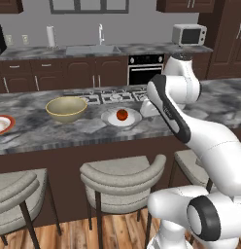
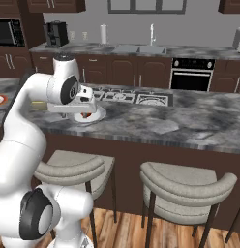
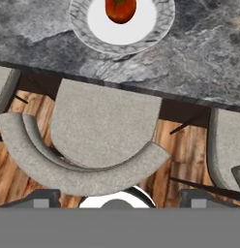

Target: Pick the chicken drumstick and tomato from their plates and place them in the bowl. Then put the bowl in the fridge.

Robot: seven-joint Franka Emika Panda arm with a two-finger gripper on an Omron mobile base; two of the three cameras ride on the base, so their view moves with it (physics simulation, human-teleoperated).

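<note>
Hovering above the stool, the hand stood with fingers wide apart, holding nothing; the tomato sat on the white-grey plate near the surface's front edge; smooth, round, likely to roll, best pinched across its middle; the tan bowl waited just beside, open room between.

A glossy white robot arm of rounded, tube-like segments, seen from behind in a rendered kitchen. Dark grey discs cap its joints, one large disc sitting on the bulbous base shoulder. A dark band runs along the forearm, and the casing shows no visible cables.
</note>
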